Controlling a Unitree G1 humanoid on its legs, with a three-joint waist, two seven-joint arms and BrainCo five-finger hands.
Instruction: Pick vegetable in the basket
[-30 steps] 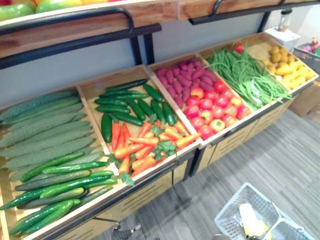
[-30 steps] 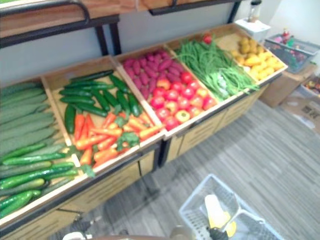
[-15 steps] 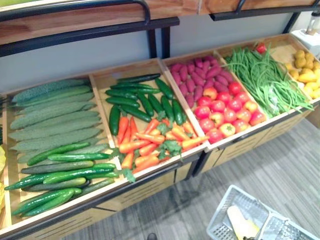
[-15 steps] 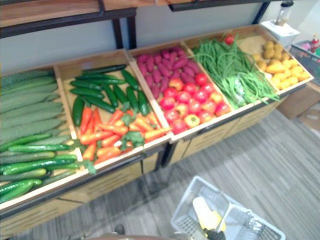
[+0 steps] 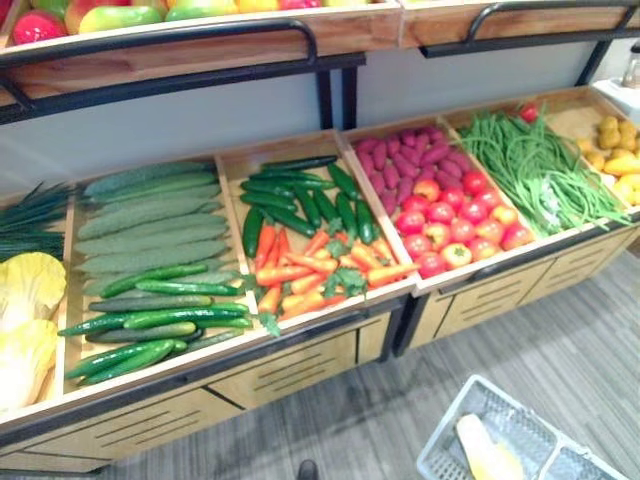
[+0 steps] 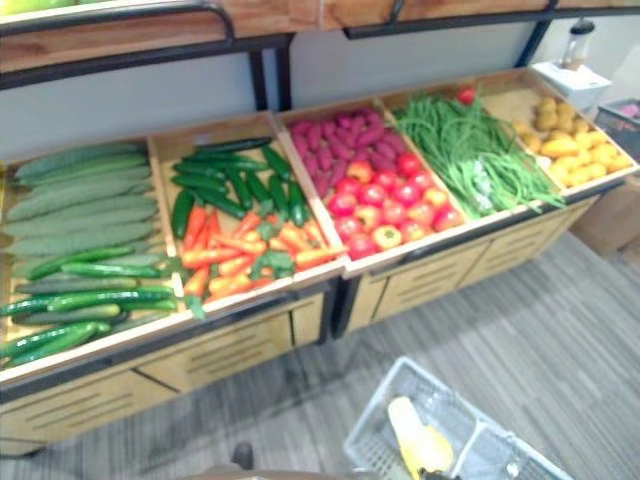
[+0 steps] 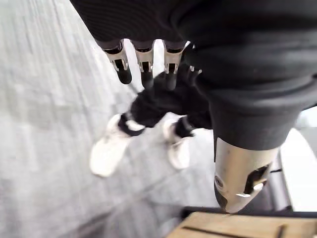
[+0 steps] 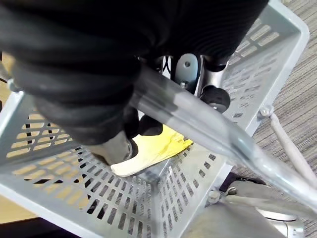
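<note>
A grey plastic basket (image 5: pixel 452 432) hangs low at the right, above the floor, with a pale yellow vegetable (image 5: pixel 486 456) lying inside it. In the right wrist view my right hand (image 8: pixel 119 148) is shut on the basket's clear handle (image 8: pixel 198 119), and the yellow vegetable (image 8: pixel 151 148) lies on the mesh bottom below it. My left hand (image 7: pixel 143 59) hangs over the floor, open, its fingers straight and holding nothing. In front of me a wooden stand (image 5: pixel 300 350) holds bins of cucumbers (image 5: pixel 150 300), carrots (image 5: pixel 310 275), tomatoes (image 5: pixel 455 225) and green beans (image 5: pixel 540 170).
Purple sweet potatoes (image 5: pixel 400 160) lie behind the tomatoes, and yellow produce (image 5: pixel 615 150) fills the far right bin. Pale cabbages (image 5: pixel 25 320) and green stalks sit at the far left. An upper shelf (image 5: pixel 200 40) with fruit overhangs the bins. A person's white shoes (image 7: pixel 106 151) stand on the grey floor.
The camera has turned left: the bins have slid right in the picture and the cabbage bin has come into view. The basket still hangs at the lower right.
</note>
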